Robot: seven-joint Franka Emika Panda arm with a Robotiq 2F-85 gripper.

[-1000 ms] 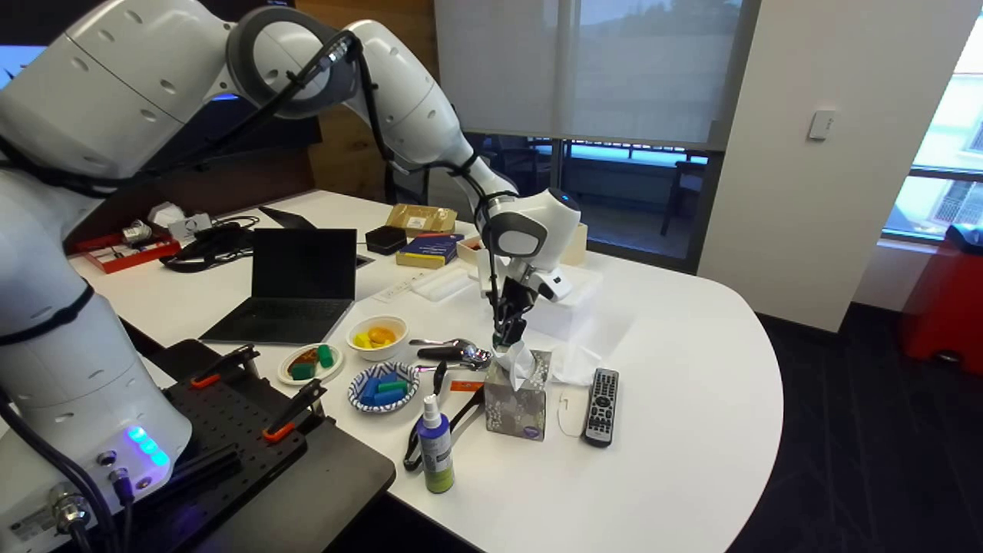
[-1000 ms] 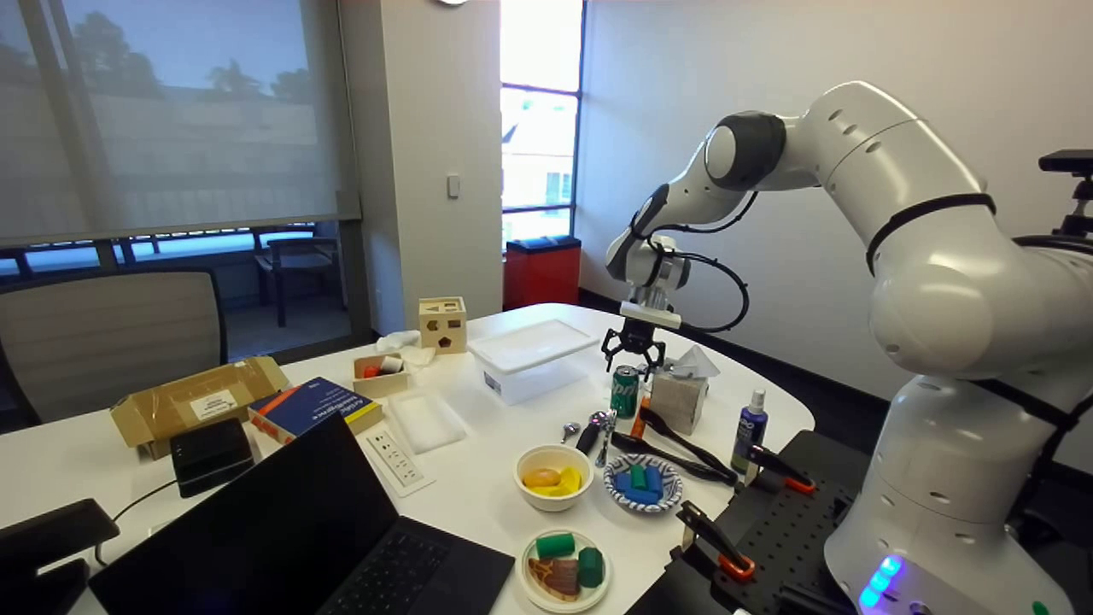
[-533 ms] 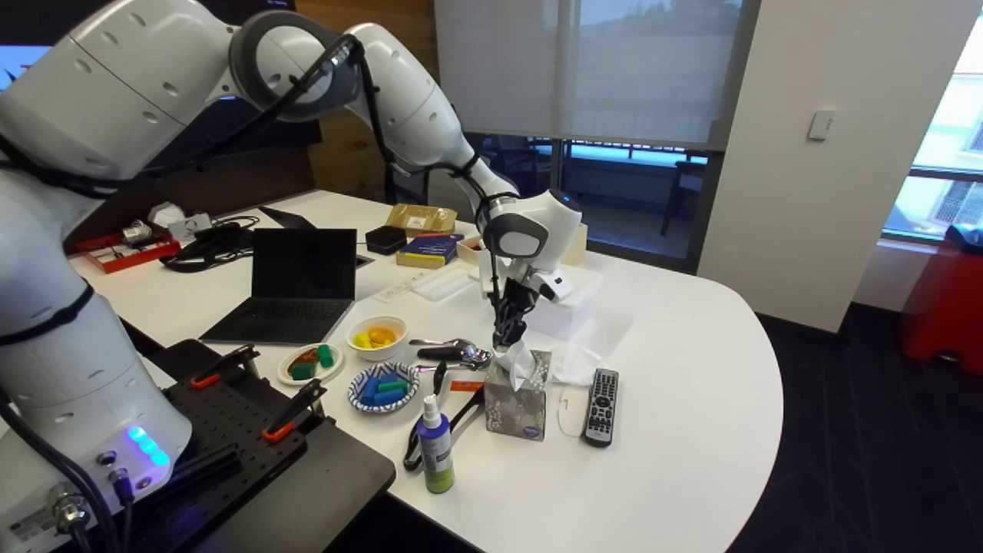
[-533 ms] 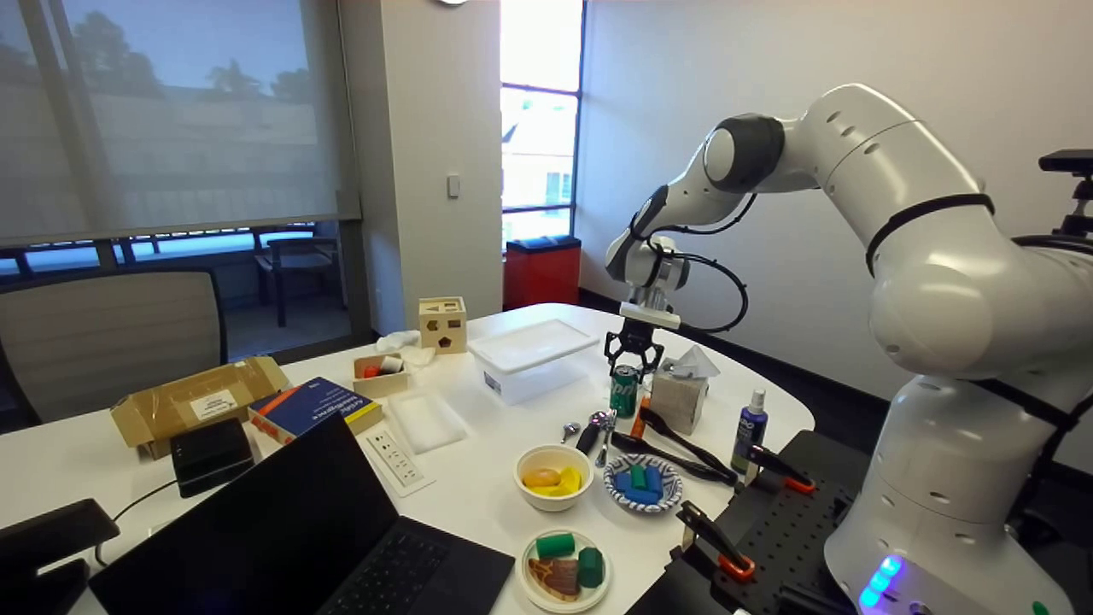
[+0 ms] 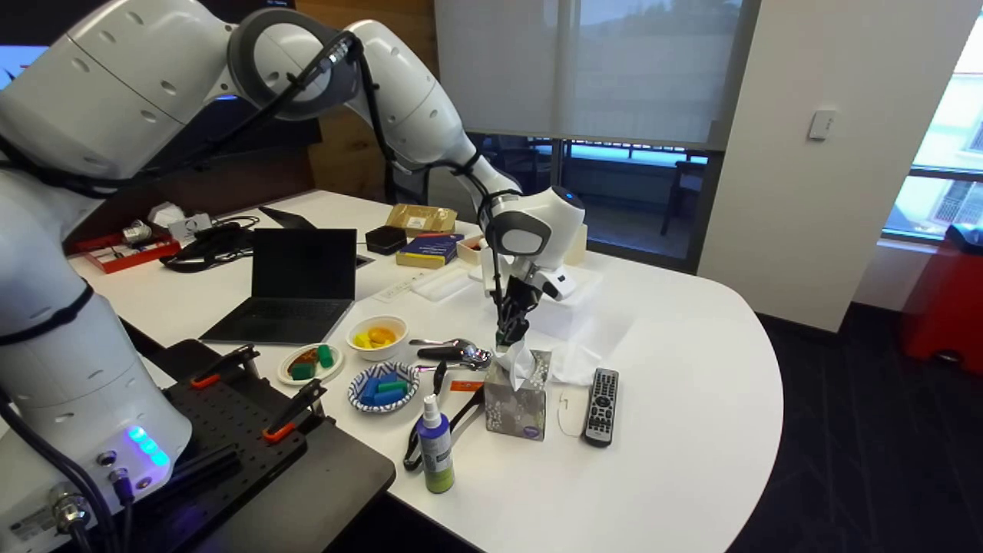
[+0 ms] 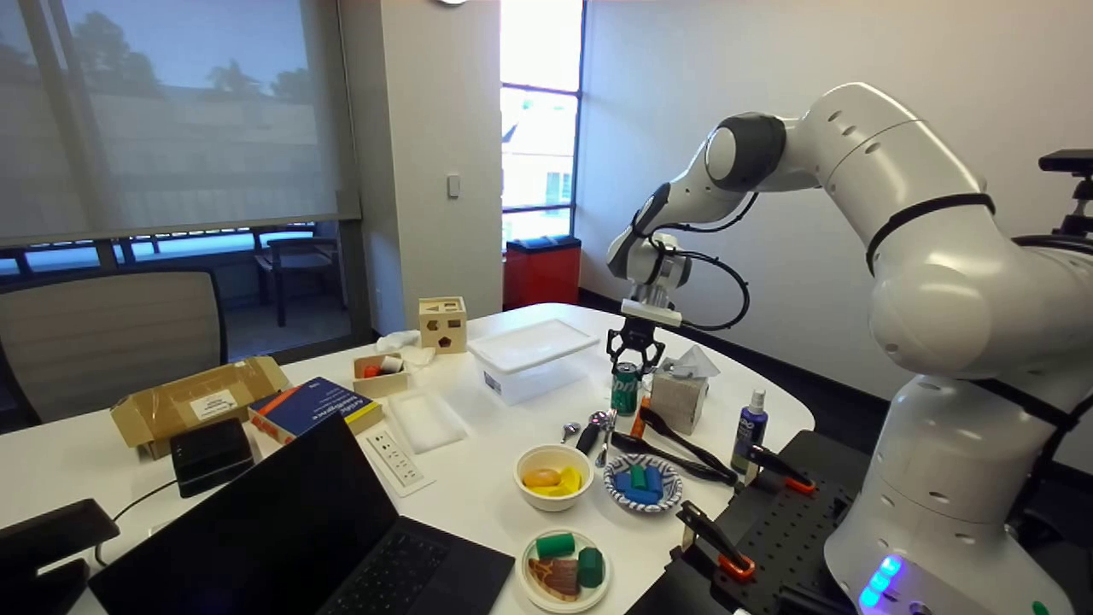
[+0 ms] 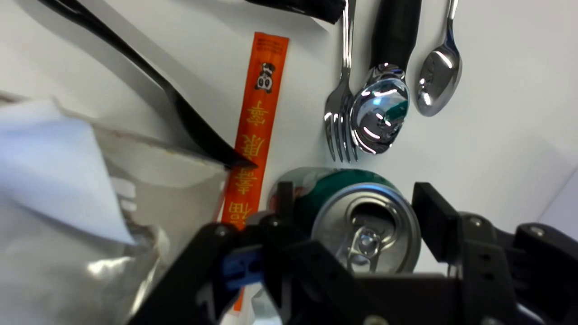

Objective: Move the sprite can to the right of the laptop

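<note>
The sprite can (image 6: 625,391), green with a silvery lid, stands about upright beside the tissue box in an exterior view. My gripper (image 6: 634,366) comes down over its top, with a finger on each side. Seen from the wrist, the opened lid of the sprite can (image 7: 368,230) lies between the dark fingers of my gripper (image 7: 356,198), which is shut on it. In an exterior view, the tissue box and gripper hide nearly all of the can. The black laptop (image 5: 303,265) stands unfolded across the table; its dark screen (image 6: 273,512) is nearest in an exterior view.
Touching distance from the can are a tissue box (image 5: 516,407) and an orange chopstick packet (image 7: 257,117). A fork (image 7: 341,108), scoop and spoon lie close by. A bowl of yellow food (image 6: 553,504), a patterned bowl and a plate sit toward the laptop. A lidded bin (image 6: 534,363) stands behind.
The gripper's fingers have come together onto the can from a wider stance. In the latest half second, gripper and can have shifted sideways very slightly.
</note>
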